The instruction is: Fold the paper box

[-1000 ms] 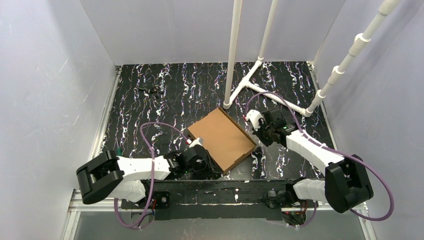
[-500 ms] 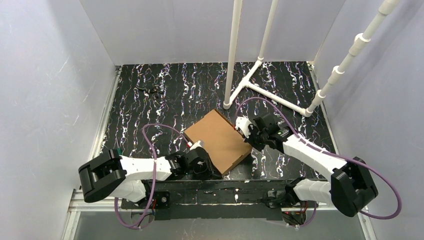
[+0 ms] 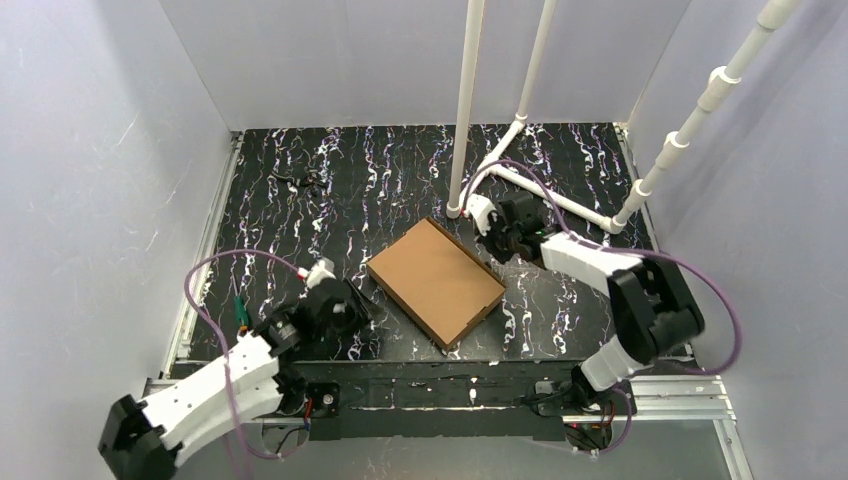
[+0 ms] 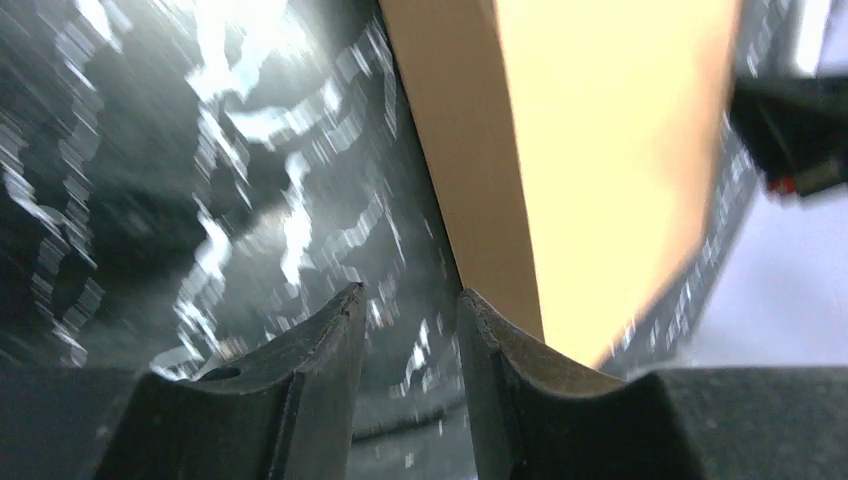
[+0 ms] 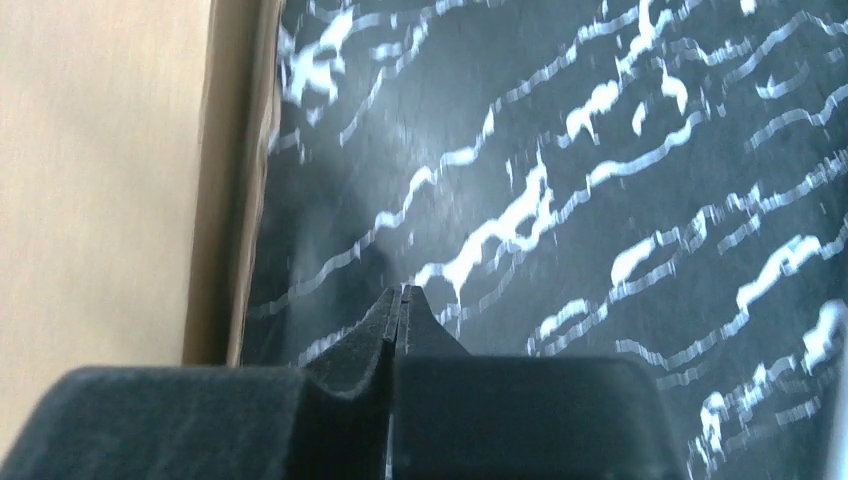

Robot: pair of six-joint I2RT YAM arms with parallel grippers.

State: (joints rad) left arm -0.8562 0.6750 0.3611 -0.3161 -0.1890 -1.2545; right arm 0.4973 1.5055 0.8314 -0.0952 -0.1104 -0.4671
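Note:
The paper box [image 3: 437,280] lies closed and flat on the black marbled mat, a brown cardboard rectangle turned diagonally. My left gripper [image 3: 362,308] hovers just left of its near-left side, apart from it. In the left wrist view its fingers [image 4: 410,300] stand open with only mat between them, and the box's side wall [image 4: 470,180] runs up and slightly to the left. My right gripper [image 3: 500,240] sits off the box's far-right corner. Seen from the right wrist, its fingers [image 5: 402,292] are shut on nothing over the mat, with the box [image 5: 100,150] to the left.
A white pipe frame [image 3: 465,100] stands upright just behind the box, its base pipes [image 3: 545,192] running along the mat at the back right. A small dark object [image 3: 305,180] lies at the back left. White walls enclose the mat.
My left arm pulled back to the left, off the box's near corner, and its jaws opened. My right gripper moved from the box's right edge toward the back. The box slid slightly left.

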